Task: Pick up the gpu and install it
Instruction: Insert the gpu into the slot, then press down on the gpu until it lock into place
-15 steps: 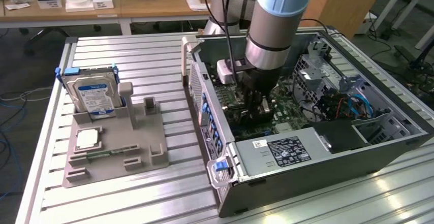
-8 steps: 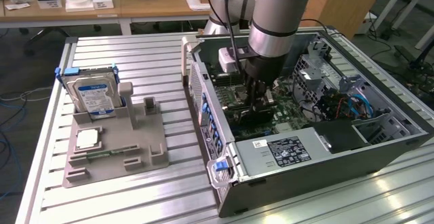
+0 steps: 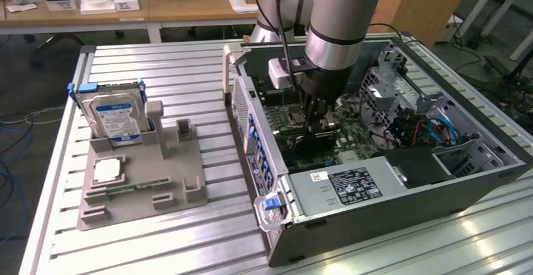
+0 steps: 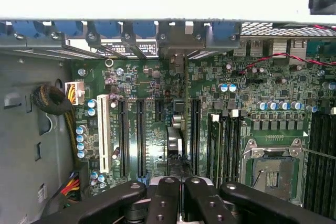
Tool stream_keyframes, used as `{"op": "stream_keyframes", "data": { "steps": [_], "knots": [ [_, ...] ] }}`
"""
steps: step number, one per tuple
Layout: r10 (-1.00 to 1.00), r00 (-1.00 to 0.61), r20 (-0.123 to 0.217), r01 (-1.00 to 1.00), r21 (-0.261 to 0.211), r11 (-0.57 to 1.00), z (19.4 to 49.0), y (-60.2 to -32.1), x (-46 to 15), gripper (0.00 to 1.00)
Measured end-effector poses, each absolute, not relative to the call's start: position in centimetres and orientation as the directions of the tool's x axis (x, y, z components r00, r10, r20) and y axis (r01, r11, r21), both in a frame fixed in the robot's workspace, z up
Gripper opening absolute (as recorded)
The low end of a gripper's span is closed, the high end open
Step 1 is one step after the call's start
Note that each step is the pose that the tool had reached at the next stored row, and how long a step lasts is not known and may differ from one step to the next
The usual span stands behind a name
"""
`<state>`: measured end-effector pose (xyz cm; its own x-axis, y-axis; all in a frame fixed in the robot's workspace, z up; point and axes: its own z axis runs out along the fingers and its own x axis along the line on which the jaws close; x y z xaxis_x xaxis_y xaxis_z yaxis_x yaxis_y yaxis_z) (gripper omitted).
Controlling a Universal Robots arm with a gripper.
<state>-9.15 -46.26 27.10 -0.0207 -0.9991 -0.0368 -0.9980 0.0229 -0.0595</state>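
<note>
The gpu (image 4: 175, 135) stands on edge in a motherboard slot inside the open computer case (image 3: 400, 219). It is a thin dark card running from its grey metal bracket (image 4: 176, 45) at the case's rear wall towards my gripper (image 4: 181, 195). My black fingers (image 4: 163, 198) are shut together directly over the card's upper edge. Whether they pinch that edge or only rest on it is hidden. In the exterior view the gripper (image 3: 321, 131) reaches straight down into the middle of the case.
On the exterior view's left, a grey holder (image 3: 187, 184) carries the blue-labelled hard drive (image 3: 117, 116) and a square silver processor chip (image 3: 108, 170). Inside the case are a white slot (image 4: 104, 132), the processor socket (image 4: 270, 169), cable bundles (image 4: 52, 100) and the power supply (image 3: 354, 184).
</note>
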Motion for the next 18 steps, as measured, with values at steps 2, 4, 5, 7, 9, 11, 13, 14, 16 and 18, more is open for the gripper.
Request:
{"op": "stream_keyframes", "data": {
  "steps": [2, 4, 5, 7, 9, 11, 13, 14, 16, 18],
  "knots": [
    [-0.999, -0.021, -0.037, -0.998, -0.06, 0.023, 27.1, -46.26, -9.15, 0.11],
    [-0.999, -0.021, -0.037, -0.998, -0.06, 0.023, 27.1, -46.26, -9.15, 0.11],
    [-0.999, -0.021, -0.037, -0.998, -0.06, 0.023, 27.1, -46.26, -9.15, 0.11],
    [-0.999, -0.021, -0.037, -0.998, -0.06, 0.023, 27.1, -46.26, -9.14, 0.11],
    [-0.999, -0.021, -0.037, -0.998, -0.06, 0.023, 27.1, -46.26, -9.14, 0.11],
    [-0.999, -0.021, -0.037, -0.998, -0.059, 0.023, 27.1, -46.26, -9.15, 0.11],
    [-0.999, -0.021, -0.037, -0.998, -0.06, 0.023, 27.1, -46.26, -9.15, 0.11],
    [-0.999, -0.021, -0.037, -0.998, -0.06, 0.023, 27.1, -46.26, -9.15, 0.11],
    [-0.999, -0.021, -0.037, -0.998, -0.06, 0.023, 27.1, -46.26, -9.15, 0.11],
    [-0.999, -0.021, -0.037, -0.998, -0.06, 0.023, 27.1, -46.26, -9.15, 0.11]
  ]
}}
